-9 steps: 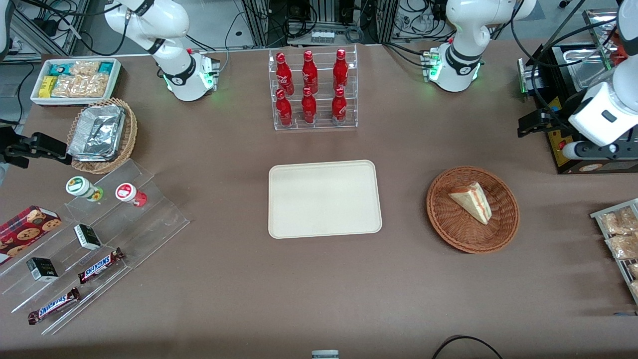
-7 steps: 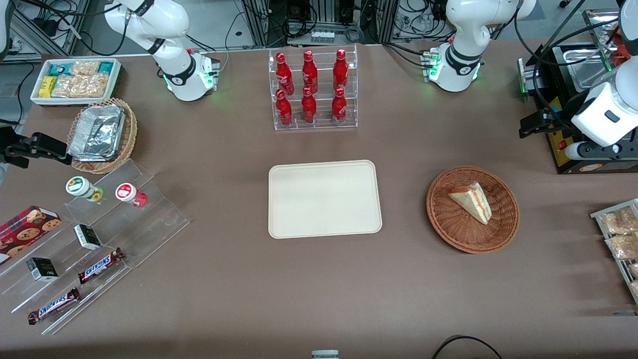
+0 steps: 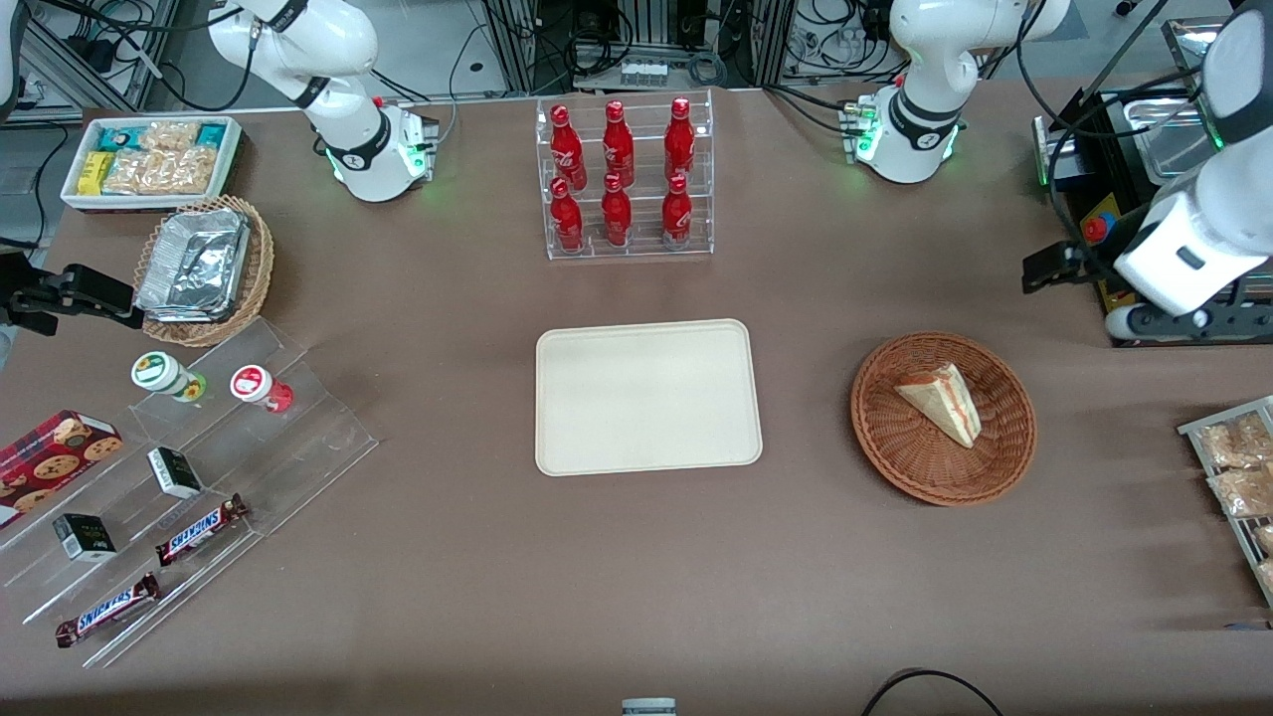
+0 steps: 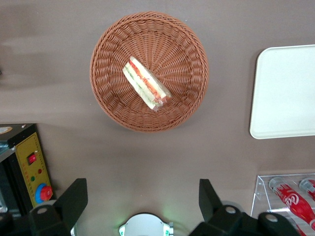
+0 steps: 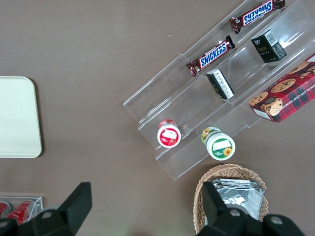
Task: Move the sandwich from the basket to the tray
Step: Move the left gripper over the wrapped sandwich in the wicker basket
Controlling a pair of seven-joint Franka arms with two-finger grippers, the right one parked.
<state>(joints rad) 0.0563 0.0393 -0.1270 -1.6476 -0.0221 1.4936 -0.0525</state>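
Since the earlier front view our left arm has swung slightly toward the basket, where the sandwich stands on its edge, well apart from the tray. From the left wrist view our gripper hangs high, spread wide and holding nothing, so we should centre over the sandwich, turn the fingers across its narrow width, then descend.
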